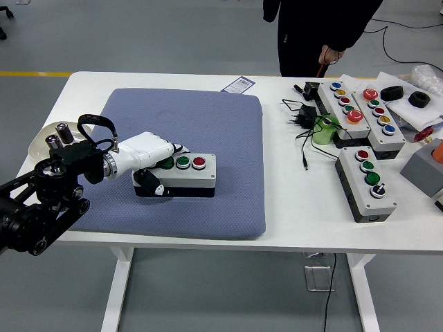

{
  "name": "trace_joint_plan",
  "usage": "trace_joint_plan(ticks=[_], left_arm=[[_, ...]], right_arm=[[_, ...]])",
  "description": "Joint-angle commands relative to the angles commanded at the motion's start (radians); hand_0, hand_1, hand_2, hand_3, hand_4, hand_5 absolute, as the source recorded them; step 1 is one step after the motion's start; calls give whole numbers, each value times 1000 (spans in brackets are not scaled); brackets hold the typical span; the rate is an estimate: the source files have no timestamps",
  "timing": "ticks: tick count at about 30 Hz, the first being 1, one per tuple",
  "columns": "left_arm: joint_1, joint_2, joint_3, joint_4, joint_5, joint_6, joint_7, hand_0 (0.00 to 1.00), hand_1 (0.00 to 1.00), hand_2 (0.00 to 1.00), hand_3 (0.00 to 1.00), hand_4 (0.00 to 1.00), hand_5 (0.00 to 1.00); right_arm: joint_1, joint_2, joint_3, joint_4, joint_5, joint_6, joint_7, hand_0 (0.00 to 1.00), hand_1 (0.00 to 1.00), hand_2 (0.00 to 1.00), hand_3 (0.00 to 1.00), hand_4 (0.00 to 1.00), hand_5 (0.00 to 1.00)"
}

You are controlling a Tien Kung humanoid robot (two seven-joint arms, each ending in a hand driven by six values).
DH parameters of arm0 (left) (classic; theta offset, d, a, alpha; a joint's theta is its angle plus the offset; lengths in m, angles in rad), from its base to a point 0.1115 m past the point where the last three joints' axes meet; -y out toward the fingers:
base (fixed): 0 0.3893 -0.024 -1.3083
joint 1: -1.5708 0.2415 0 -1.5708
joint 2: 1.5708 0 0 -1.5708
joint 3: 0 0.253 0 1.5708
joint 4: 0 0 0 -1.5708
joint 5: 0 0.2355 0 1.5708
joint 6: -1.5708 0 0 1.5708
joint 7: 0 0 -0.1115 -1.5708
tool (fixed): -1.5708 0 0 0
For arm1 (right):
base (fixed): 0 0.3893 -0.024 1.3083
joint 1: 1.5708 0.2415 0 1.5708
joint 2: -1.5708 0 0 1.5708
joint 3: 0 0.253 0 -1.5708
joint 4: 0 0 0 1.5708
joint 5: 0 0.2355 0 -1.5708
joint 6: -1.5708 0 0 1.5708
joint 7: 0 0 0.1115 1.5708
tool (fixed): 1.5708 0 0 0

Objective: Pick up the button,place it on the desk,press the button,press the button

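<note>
A grey button box point(185, 174) with two green buttons and a red one rests on the blue-grey mat point(208, 124), near its front middle. My left hand point(154, 166), white with black fingertips, is shut on the box's left end, fingers over the top and thumb at the front side. The left arm point(48, 200) comes in from the lower left. The right arm is out of view.
Several more button boxes point(365, 181) stand at the right of the table, with black cables and an adapter point(304, 117). A round clear dish point(43, 142) sits at the left edge. A person point(318, 34) stands at the far side.
</note>
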Motion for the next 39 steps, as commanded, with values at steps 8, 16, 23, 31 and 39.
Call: trace_joint_plan(ticks=[8,16,23,31,39], left_arm=[[10,7,-25,-12,-62,-25,-11,998,998,998,998,998,803],[53,12,-119,-86,-165,-67,2,998,998,998,998,998,766],[103,15,-254,-219,-299,-10,16,998,998,998,998,998,566],[130,27,-277,-324,-537,-11,108,926,959,998,998,998,894],[167,18,-259,-368,-729,-122,282,743,846,923,998,998,998]], right_arm=[[1,-1,0,0,0,0,0,745,688,707,580,180,127],[0,-1,0,0,1,1,1,745,688,707,580,180,127],[0,-1,3,0,0,0,3,745,688,707,580,180,127],[-1,-1,7,0,-6,1,2,745,688,707,580,180,127],[-3,0,9,0,-8,1,2,745,688,706,580,180,128]])
